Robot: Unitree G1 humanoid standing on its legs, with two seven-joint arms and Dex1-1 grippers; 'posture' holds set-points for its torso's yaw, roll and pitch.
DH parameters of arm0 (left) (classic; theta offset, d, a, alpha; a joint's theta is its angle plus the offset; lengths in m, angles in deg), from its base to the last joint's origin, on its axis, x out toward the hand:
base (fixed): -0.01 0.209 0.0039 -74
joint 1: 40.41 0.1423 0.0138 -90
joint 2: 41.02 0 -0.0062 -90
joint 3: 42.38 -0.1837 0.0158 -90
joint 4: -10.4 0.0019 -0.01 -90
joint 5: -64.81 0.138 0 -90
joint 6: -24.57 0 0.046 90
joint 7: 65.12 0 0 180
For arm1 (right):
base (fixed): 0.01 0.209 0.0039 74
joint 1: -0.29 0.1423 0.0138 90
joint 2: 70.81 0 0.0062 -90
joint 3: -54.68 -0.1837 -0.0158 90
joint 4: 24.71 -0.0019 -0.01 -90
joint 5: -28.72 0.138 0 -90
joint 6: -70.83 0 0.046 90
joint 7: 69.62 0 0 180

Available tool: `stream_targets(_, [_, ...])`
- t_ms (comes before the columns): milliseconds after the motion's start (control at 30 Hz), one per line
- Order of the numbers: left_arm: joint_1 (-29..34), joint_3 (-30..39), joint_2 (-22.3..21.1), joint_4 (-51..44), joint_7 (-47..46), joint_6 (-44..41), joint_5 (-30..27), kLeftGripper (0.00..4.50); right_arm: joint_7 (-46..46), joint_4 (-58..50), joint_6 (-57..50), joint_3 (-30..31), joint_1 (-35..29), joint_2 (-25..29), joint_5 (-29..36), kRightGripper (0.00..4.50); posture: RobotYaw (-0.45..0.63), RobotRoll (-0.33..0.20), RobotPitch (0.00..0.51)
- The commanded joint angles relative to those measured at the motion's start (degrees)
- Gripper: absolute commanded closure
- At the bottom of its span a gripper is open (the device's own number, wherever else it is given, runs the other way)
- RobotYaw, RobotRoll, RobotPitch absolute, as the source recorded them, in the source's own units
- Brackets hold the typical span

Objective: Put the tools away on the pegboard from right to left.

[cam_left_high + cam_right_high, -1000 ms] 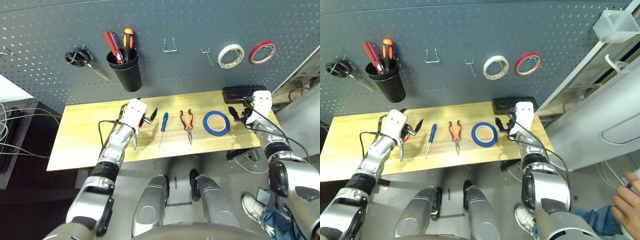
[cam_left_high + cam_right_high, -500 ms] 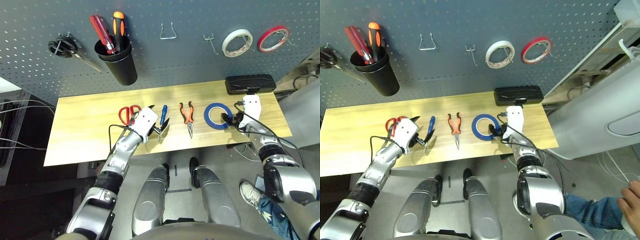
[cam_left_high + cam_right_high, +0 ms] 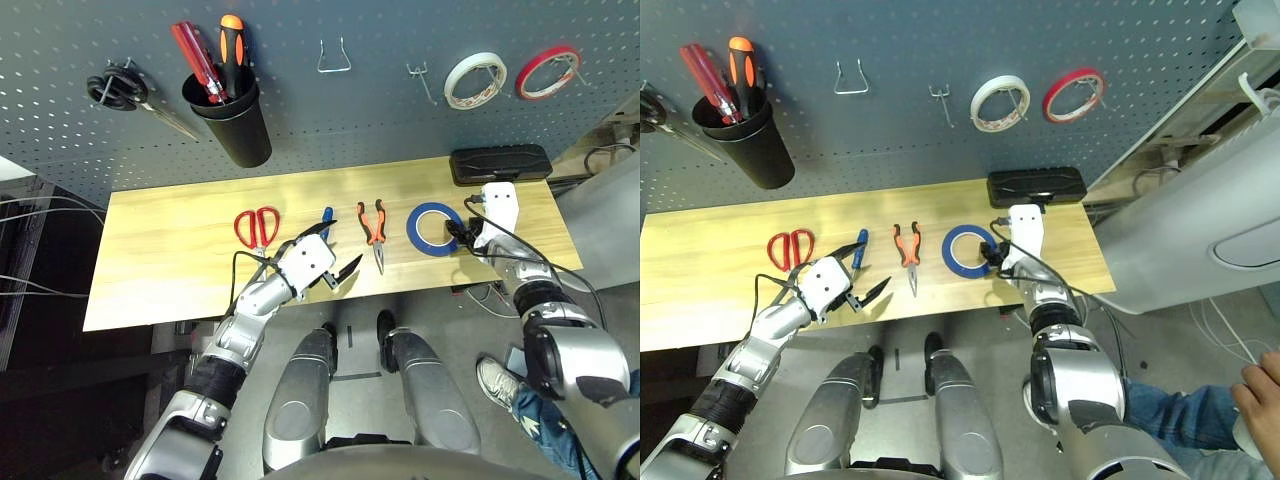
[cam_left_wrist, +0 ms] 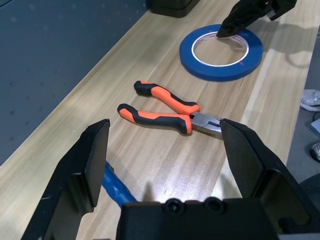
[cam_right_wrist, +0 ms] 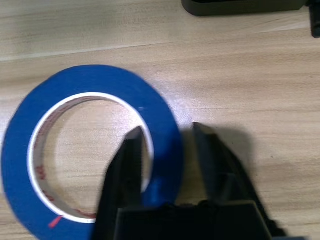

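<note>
The blue tape roll (image 5: 166,165) lay flat near the desk's (image 3: 150,255) right end, its rim between the right hand's narrowed fingers (image 5: 167,132); the left hand's fingers (image 4: 165,122) were wide

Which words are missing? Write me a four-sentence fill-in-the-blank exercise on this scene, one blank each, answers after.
1. The right gripper has one finger inside the ring of the ____ tape roll.
2. The pliers lie on the table between the blue-handled screwdriver and the ____.
3. The scissors lying on the table have ____ handles.
4. The black cup holder is mounted on the ____.

Missing words: blue; tape roll; red; pegboard.
</note>
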Motion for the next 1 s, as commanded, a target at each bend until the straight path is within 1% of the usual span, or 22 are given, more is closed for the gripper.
stream_targets(33, [0.4,0.2,-0.3,1.3,0.0,0.2,0.4,0.0,0.0,2.8,-3.0,0.3,-1.6,-1.1,0.0,3.69,0.1,0.0,0.373])
stream_targets(67, [0.1,0.3,-0.3,1.7,-0.1,0.3,0.4,0.0,0.1,2.8,-3.2,0.3,-1.2,-1.0,0.0,3.77,0.1,0.0,0.363])
stream_targets(167, [-1.1,0.7,-0.3,3.3,-0.3,1.0,0.4,0.0,0.3,2.8,-2.8,0.2,-0.4,-0.8,-0.1,3.77,0.11,0.0,0.336])
stream_targets(233, [-1.8,0.9,-0.1,3.8,-0.5,1.4,0.4,0.0,0.2,2.2,-1.6,0.3,-0.2,-0.4,-0.3,3.77,0.11,0.0,0.329])
stream_targets(267, [-2.3,1.2,0.0,4.4,-0.8,1.8,0.4,0.0,-0.4,1.4,-0.5,0.7,-0.3,-0.2,-0.6,3.77,0.11,0.0,0.303])
stream_targets(300, [-2.7,1.4,0.0,5.0,-1.0,2.2,0.3,0.0,-0.7,1.0,0.4,1.1,-0.3,-0.1,-0.9,3.77,0.11,0.0,0.295])
stream_targets(467, [-4.5,1.9,0.0,5.4,-1.6,4.3,0.2,0.0,-5.5,-6.7,4.6,3.8,-3.6,0.3,-1.8,3.77,0.11,0.0,0.236])
stream_targets(567, [-4.7,2.2,0.0,5.0,-1.5,5.0,-0.1,0.0,-7.4,-11.5,6.7,5.2,-6.1,0.3,-2.3,3.77,0.11,0.0,0.226])
stream_targets(633, [-4.5,2.1,0.2,3.2,-1.1,4.9,-0.4,0.0,-8.6,-15.9,10.2,6.1,-8.0,0.4,-2.3,3.77,0.1,0.0,0.212])
stream_targets(700, [-4.5,1.9,0.2,2.3,-0.8,4.7,-0.6,0.0,-8.4,-18.1,12.5,6.3,-8.6,0.2,-2.4,3.77,0.1,0.0,0.209])
stream_targets(867, [-4.7,1.9,0.5,0.8,-0.4,4.2,-0.8,0.0,-5.9,-19.2,17.1,5.8,-7.3,-0.2,-2.4,3.77,0.1,0.0,0.206])
stream_targets(1000, [-5.6,2.3,0.5,0.5,-0.2,4.2,-0.9,0.0,-5.3,-19.9,23.8,6.7,-6.3,-0.3,-3.3,3.77,0.1,0.0,0.21])
